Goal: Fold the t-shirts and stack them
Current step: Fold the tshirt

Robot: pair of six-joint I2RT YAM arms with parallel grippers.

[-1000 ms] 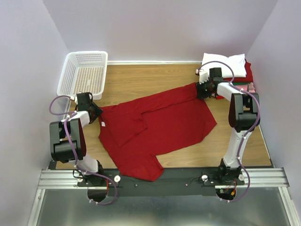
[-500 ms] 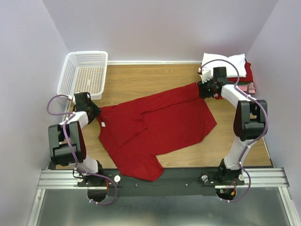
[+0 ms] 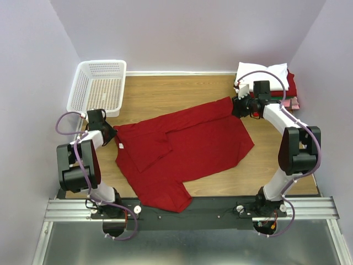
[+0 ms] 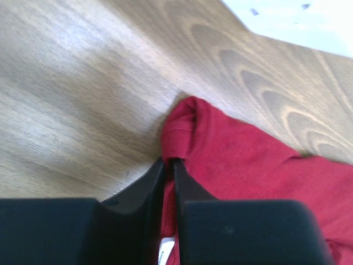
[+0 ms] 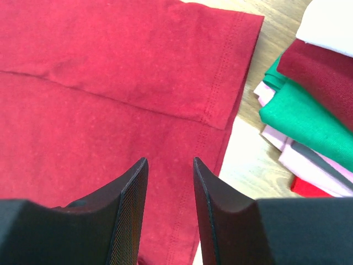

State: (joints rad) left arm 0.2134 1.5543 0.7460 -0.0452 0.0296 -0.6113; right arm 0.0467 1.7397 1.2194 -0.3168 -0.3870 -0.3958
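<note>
A large dark red t-shirt (image 3: 182, 146) lies spread across the wooden table, partly folded over itself. My left gripper (image 3: 112, 138) is at the shirt's left edge, by the collar tag. In the left wrist view its fingers (image 4: 169, 161) are shut on a bunched fold of the red cloth (image 4: 185, 124). My right gripper (image 3: 236, 106) hovers over the shirt's far right corner. It is open (image 5: 170, 160), with the stitched hem (image 5: 220, 94) below and nothing pinched. A stack of folded t-shirts (image 3: 276, 83) sits at the back right: white (image 5: 331, 22), dark red (image 5: 322, 66), green (image 5: 298, 116) and pink (image 5: 309, 163).
A white plastic mesh basket (image 3: 99, 85) stands at the back left, just beyond my left gripper. Pale lilac walls close in the table on three sides. Bare wood (image 3: 176, 91) shows behind the shirt and at the front right (image 3: 248, 176).
My left gripper has closed on the shirt's edge by the collar. The right arm's elbow has swung outward to the right while its gripper stayed over the shirt's corner, still open.
</note>
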